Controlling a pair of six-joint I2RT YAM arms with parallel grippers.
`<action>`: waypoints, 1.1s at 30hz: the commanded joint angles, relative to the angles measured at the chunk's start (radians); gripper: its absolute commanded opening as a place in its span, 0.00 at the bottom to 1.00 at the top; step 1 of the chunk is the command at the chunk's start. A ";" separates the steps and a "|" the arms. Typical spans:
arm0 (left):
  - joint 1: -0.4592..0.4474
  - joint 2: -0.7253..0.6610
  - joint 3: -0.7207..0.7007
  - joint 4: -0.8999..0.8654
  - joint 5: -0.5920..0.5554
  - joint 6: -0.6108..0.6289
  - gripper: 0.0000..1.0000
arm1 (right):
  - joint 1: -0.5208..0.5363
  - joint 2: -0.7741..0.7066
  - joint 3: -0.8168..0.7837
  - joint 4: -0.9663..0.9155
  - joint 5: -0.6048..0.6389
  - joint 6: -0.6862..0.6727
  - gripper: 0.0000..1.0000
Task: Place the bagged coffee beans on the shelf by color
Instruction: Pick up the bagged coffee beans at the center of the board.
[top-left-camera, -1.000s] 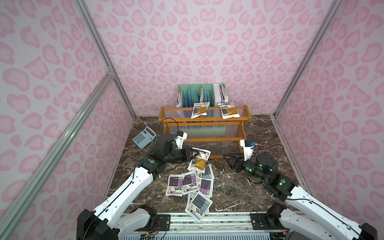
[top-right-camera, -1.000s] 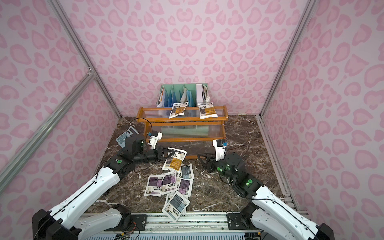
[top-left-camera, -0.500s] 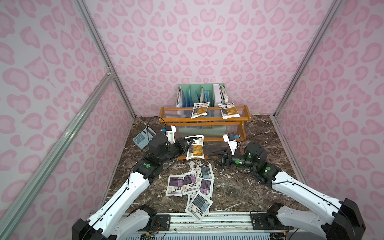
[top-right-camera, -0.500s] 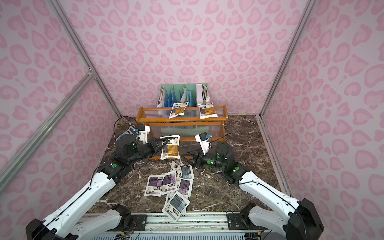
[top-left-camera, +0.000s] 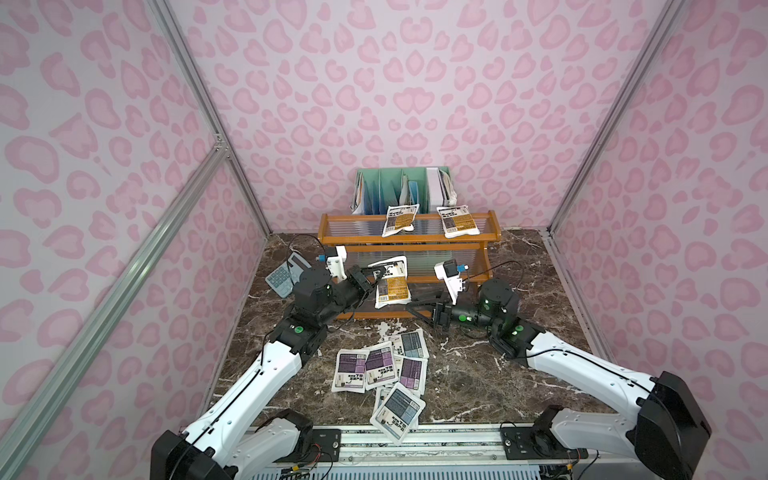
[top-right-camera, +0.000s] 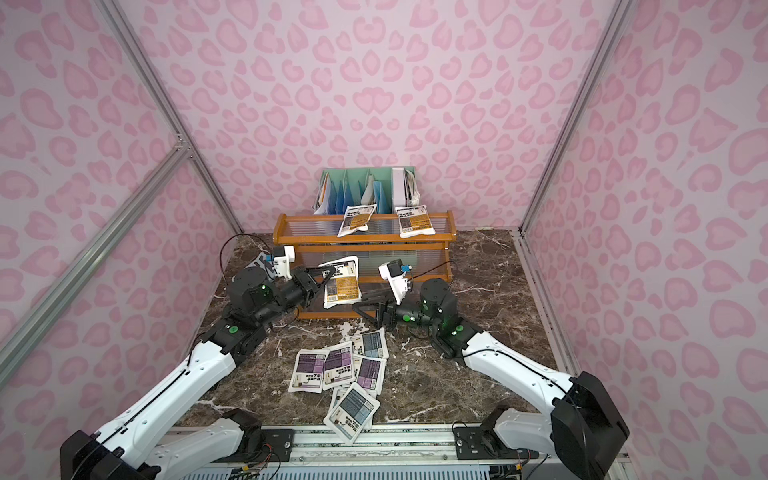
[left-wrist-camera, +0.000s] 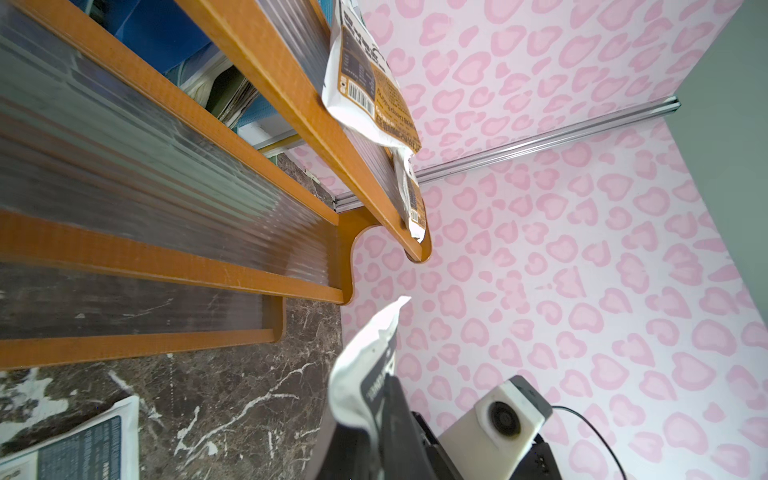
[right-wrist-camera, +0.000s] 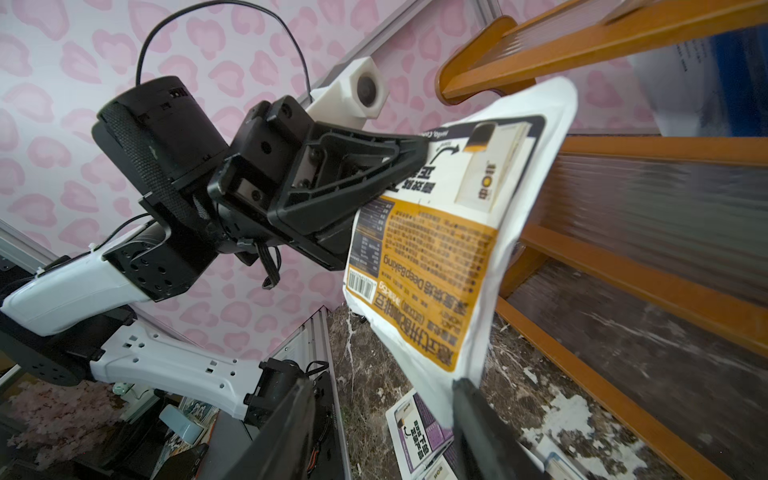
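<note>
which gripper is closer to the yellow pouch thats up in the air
Left. The left gripper is shut on the upper edge of the yellow pouch. The right gripper is open, its jaws just short of the pouch's lower end.

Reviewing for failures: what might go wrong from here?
The left end effector pinches the yellow pouch by one upper corner, so it hangs and may slip. The right end effector stands open by the pouch's lower corner; closing on that thin edge may miss. One top-tier pouch overhangs the front of the shelf; a bump might tip it off.
</note>
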 joint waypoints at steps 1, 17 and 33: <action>0.004 -0.002 -0.003 0.073 0.020 -0.031 0.00 | 0.002 0.018 0.017 0.052 -0.002 -0.022 0.55; 0.014 -0.069 -0.006 -0.062 0.009 0.050 0.00 | -0.034 0.109 0.075 0.086 -0.060 -0.032 0.51; 0.023 -0.062 0.013 -0.113 -0.027 0.099 0.00 | 0.000 0.122 0.081 0.079 -0.003 -0.032 0.00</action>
